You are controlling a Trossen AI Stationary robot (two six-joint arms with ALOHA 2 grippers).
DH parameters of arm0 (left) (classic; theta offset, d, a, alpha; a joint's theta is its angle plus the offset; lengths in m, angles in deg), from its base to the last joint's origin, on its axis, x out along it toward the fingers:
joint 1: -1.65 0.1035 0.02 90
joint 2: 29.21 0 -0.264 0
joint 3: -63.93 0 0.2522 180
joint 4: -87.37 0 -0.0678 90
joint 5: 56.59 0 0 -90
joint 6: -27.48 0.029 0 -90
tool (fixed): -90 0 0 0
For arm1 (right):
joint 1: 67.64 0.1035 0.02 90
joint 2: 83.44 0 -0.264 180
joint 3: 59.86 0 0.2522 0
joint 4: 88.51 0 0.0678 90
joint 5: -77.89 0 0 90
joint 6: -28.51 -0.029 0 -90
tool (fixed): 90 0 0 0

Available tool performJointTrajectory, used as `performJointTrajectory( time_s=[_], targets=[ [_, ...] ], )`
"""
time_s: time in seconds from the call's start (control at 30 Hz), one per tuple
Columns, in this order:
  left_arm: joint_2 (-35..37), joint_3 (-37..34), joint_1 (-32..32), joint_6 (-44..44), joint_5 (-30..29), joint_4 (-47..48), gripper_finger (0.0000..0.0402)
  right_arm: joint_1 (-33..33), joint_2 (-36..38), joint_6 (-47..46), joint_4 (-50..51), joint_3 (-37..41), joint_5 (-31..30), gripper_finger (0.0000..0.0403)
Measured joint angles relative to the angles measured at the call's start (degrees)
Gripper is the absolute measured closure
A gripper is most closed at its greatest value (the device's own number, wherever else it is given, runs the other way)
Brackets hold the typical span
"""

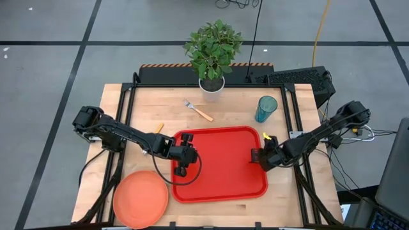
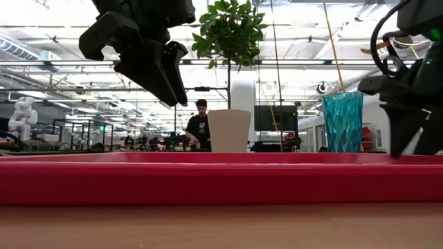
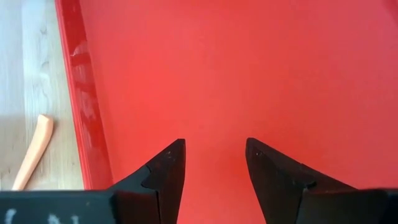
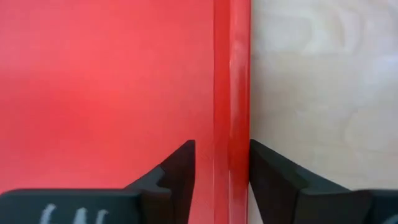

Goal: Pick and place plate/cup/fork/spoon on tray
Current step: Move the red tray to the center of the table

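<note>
The red tray (image 1: 220, 167) lies at the table's middle. My left gripper (image 3: 214, 146) is open and empty, held above the tray's left part (image 1: 181, 167). My right gripper (image 4: 222, 146) is open and low at the tray's right rim (image 4: 231, 93), one finger inside it and one outside. The orange plate (image 1: 140, 198) lies flat at the near left. The teal cup (image 1: 266, 108) stands upright at the far right. The fork (image 1: 198, 110) lies flat behind the tray. The spoon shows as an orange handle (image 1: 158, 128) and a bowl end left of the tray; my left arm hides the part between. My right gripper stands astride the tray's right rim (image 4: 231, 74), pointing down, with the outer finger (image 4: 267, 168) close against the rim's outside. I cannot tell whether either finger touches it. The tray lies flat on the table.
A white pot with a green plant (image 1: 213, 57) stands at the far edge's middle. Black frame rails (image 1: 128, 115) run along the table's left and right sides. Bare wood shows between the tray and the far edge, around the fork. A person (image 2: 200, 124) stands in the room behind.
</note>
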Motion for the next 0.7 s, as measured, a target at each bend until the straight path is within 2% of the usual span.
performJointTrajectory(
  time_s=[0.27, 0.57, 0.7],
  targets=[
    [0.0, 0.0, 0.0, -0.3, 0.0, 0.0, 0.0229, 0.0, 4.8, 4.8, -5.2, -0.2, -4.7, 0.0229],
    [0.0, 0.0, 0.0, -1.9, 0.0, 0.1, 0.0229, 0.0, 9.9, 11.6, -4.1, -0.2, -4.6, 0.0225],
    [0.0, 0.0, 0.0, -3.3, 0.0, 0.4, 0.0229, -0.4, 13.4, 18.4, -2.0, -0.2, -9.2, 0.0225]
  ],
)
